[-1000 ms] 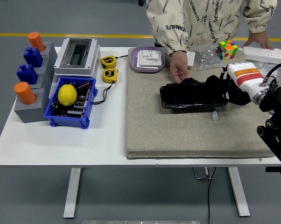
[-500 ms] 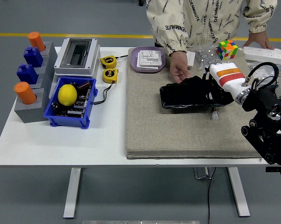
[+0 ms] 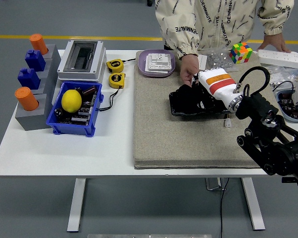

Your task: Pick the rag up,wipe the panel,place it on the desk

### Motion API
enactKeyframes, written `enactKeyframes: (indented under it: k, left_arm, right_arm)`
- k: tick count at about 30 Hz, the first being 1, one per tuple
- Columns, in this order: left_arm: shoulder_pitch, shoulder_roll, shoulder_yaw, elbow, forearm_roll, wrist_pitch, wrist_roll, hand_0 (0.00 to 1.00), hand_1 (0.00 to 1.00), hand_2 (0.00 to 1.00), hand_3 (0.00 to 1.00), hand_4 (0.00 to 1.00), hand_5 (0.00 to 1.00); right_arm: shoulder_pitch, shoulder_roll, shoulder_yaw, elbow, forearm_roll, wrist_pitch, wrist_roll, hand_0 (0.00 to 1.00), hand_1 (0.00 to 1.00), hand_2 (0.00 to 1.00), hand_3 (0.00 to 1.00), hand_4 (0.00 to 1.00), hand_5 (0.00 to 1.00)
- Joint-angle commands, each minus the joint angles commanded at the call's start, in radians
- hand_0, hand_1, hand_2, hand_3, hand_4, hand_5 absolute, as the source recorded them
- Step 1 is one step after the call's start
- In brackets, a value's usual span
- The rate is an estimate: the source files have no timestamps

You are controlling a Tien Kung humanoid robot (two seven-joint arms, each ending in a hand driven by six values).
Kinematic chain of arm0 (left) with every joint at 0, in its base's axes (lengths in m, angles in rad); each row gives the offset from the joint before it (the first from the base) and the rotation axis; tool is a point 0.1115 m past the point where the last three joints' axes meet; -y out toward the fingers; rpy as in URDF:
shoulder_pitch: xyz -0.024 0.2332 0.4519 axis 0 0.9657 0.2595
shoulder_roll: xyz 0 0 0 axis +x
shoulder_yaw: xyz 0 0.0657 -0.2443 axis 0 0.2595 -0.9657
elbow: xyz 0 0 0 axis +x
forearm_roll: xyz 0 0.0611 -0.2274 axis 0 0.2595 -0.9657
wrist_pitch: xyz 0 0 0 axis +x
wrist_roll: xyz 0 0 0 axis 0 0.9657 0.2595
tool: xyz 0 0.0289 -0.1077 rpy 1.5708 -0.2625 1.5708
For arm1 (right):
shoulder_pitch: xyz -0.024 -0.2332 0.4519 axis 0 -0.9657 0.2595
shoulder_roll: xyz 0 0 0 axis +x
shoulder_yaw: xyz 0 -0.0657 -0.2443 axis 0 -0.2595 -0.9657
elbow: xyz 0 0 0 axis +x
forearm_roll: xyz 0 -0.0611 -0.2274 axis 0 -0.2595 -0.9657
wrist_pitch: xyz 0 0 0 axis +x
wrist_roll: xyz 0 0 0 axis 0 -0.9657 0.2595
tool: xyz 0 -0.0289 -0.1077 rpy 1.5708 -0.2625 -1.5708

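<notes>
Grey floor with a yellow line runs behind the white table (image 3: pixel 114 148), whose right half lies under a tan felt mat (image 3: pixel 188 139). On the mat's far half sits the black panel (image 3: pixel 201 106), and the right hand (image 3: pixel 196 96) lies on its left end, gripping a dark rag (image 3: pixel 186 94); rag and fingers are both black, so I cannot tell them apart. A person at the far side rests one hand (image 3: pixel 188 69) on the mat just beyond the panel's left end, touching or nearly touching the rag, and the other hand (image 3: pixel 276 42) on a white power strip (image 3: pixel 285 58).

The mat's near half is bare, and so is the table's near left strip. Left of the mat stand a blue bin (image 3: pixel 72 126) with a lemon (image 3: pixel 71 100), a grey enclosure (image 3: pixel 81 60) and two yellow tape measures (image 3: pixel 116 73). Beyond the panel are a purple plate (image 3: pixel 156 70) and a colour cube (image 3: pixel 241 52).

Against a second ago, the right hand has swept from the panel's right end to its left, and the forearm now crosses the panel's right part. The panel and the person's hands have stayed put.
</notes>
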Motion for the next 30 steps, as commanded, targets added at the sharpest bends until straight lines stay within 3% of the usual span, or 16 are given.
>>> enactKeyframes:
  k: [15,30]
  left_arm:
    - [0.002,0.005,0.005,0.000,0.000,0.000,0.000,0.634,0.658,0.686,0.574,0.614,0.509]
    - [0.008,0.006,0.009,0.000,-0.001,0.000,0.000,0.634,0.658,0.684,0.575,0.615,0.509]
  right_arm:
    - [0.040,0.072,-0.089,0.025,0.012,0.006,-0.006,0.270,0.304,0.374,0.380,0.954,0.019]
    - [0.037,0.067,-0.104,0.024,0.009,0.009,-0.007,0.270,0.307,0.374,0.380,0.953,0.016]
